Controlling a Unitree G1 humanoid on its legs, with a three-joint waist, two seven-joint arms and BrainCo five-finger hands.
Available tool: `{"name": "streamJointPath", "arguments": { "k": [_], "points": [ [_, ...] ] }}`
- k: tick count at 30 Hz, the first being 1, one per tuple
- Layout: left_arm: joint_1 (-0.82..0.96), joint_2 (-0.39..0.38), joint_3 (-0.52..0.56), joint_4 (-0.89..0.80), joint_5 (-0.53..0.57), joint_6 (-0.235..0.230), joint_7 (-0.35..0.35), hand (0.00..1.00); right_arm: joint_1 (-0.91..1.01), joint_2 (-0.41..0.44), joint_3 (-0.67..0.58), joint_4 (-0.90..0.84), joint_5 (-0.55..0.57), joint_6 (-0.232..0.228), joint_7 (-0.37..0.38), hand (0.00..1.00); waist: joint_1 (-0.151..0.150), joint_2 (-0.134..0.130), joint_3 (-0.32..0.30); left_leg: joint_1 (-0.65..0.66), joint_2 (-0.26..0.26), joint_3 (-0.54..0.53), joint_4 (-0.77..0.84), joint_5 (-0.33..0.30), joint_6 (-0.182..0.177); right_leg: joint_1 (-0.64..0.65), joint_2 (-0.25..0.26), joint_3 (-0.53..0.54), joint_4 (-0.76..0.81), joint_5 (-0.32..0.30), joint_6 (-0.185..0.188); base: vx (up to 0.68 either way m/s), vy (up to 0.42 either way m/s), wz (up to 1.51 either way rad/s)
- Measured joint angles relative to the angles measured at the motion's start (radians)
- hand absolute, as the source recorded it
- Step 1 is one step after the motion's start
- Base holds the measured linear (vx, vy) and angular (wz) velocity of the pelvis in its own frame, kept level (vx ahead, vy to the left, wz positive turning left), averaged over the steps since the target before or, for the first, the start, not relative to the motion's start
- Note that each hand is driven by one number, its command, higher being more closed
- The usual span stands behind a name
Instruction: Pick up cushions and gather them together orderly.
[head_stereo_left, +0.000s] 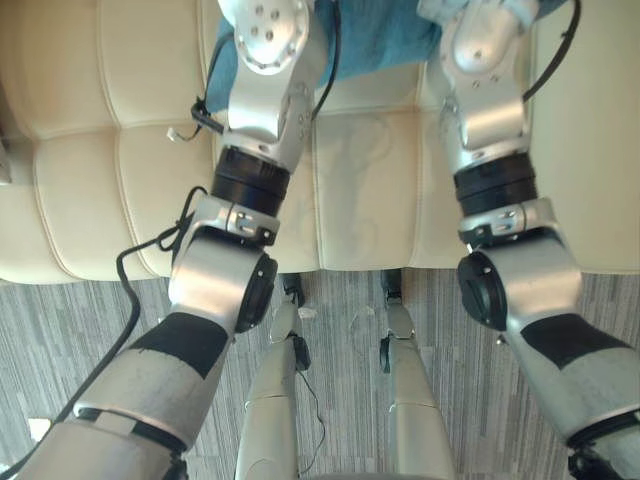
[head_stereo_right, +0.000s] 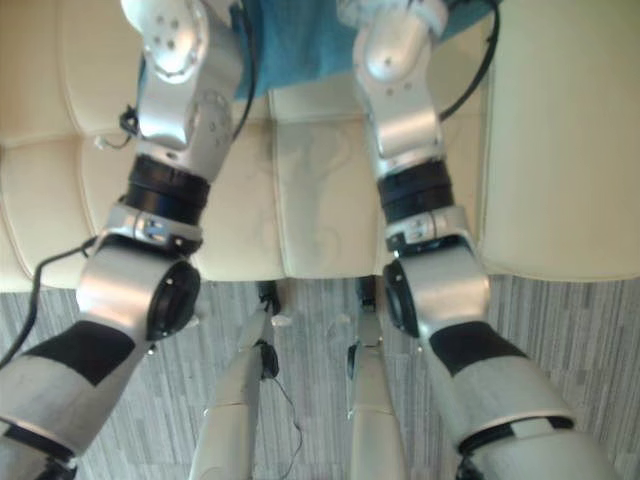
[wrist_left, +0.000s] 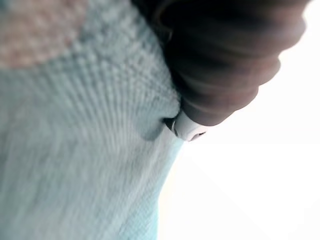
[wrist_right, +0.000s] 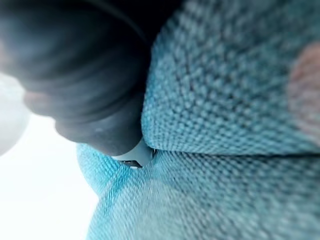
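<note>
On a cream leather sofa (head_stereo_left: 370, 190) above grey striped carpet (head_stereo_left: 60, 340), a teal knitted cushion (head_stereo_left: 380, 40) presses against the left hand (wrist_left: 225, 65) and right hand (wrist_right: 85, 75). Their fingers partly hide behind its fabric, so whether they grip it cannot be told.

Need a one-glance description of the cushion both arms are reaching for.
Start at the cream sofa across the upper head views. At its far edge, between the two arms, lies the teal cushion. It is the one coarse-knit, coloured thing among smooth cream panels.
</note>
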Motion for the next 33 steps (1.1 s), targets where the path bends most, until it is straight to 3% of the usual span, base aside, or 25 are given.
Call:
{"name": "streamJointPath", "arguments": {
  "k": [6,11,16,20,24,28,31,33],
  "points": [
    [0.001,-0.008,0.065,0.071,-0.043,0.000,-0.034,0.00,-0.010,0.000,-0.026,0.063,0.114,-0.013,0.016,0.00,-0.002,0.001,0.008,-0.009,-0.002,-0.007,-0.025,0.010,-0.009,-0.018,-0.003,-0.012,0.000,0.000,0.000,0.00,0.000,0.00],
    [0.101,-0.006,0.140,0.077,-0.051,0.003,-0.118,0.00,0.066,-0.014,-0.035,0.068,0.202,-0.017,0.113,0.00,-0.008,0.001,0.009,-0.007,-0.001,-0.009,-0.024,0.011,-0.012,-0.018,-0.003,-0.016,0.004,-0.003,-0.003,0.00,-0.006,0.01],
    [0.301,0.013,0.192,0.093,-0.072,0.015,-0.166,0.00,0.273,-0.036,-0.069,0.015,0.247,-0.017,0.194,0.00,-0.014,-0.002,0.025,0.060,-0.005,-0.015,-0.027,0.014,-0.013,0.012,0.000,-0.020,0.098,-0.063,-0.017,-0.04,-0.053,0.11],
    [0.452,0.080,0.184,0.075,-0.108,0.012,-0.209,0.00,0.481,-0.146,-0.121,-0.189,0.277,-0.049,0.247,0.00,-0.020,-0.004,0.026,0.134,-0.005,-0.040,-0.028,0.005,-0.023,0.065,-0.001,-0.044,0.176,-0.124,-0.031,-0.02,-0.085,0.22],
    [0.610,0.147,0.177,-0.062,-0.148,-0.009,-0.235,0.00,0.708,-0.217,-0.162,-0.382,0.287,-0.070,0.306,0.00,-0.031,-0.013,0.030,0.214,-0.010,-0.045,-0.027,-0.004,-0.028,0.128,-0.007,-0.053,0.220,-0.166,-0.035,0.01,-0.083,0.10],
    [0.875,0.171,0.154,-0.322,-0.148,-0.052,-0.268,0.00,1.020,-0.219,-0.162,-0.598,0.276,-0.078,0.353,0.00,-0.040,-0.030,0.031,0.326,-0.010,-0.053,-0.020,-0.033,-0.031,0.243,-0.007,-0.067,0.232,-0.205,-0.043,0.04,-0.084,0.06],
    [1.128,0.140,0.113,-0.488,-0.146,-0.088,-0.312,0.00,1.259,-0.199,-0.147,-0.749,0.266,-0.104,0.411,0.00,-0.044,-0.037,0.025,0.399,-0.008,-0.057,-0.002,-0.068,-0.035,0.330,-0.007,-0.074,0.222,-0.225,-0.044,0.06,-0.066,0.02],
    [1.297,0.085,0.069,-0.512,-0.145,-0.087,-0.351,0.00,1.414,-0.130,-0.136,-0.765,0.258,-0.104,0.466,0.00,-0.045,-0.050,0.011,0.464,-0.007,-0.060,0.000,-0.088,-0.033,0.407,-0.007,-0.082,0.205,-0.239,-0.045,0.11,-0.033,0.05]
  ]
}}
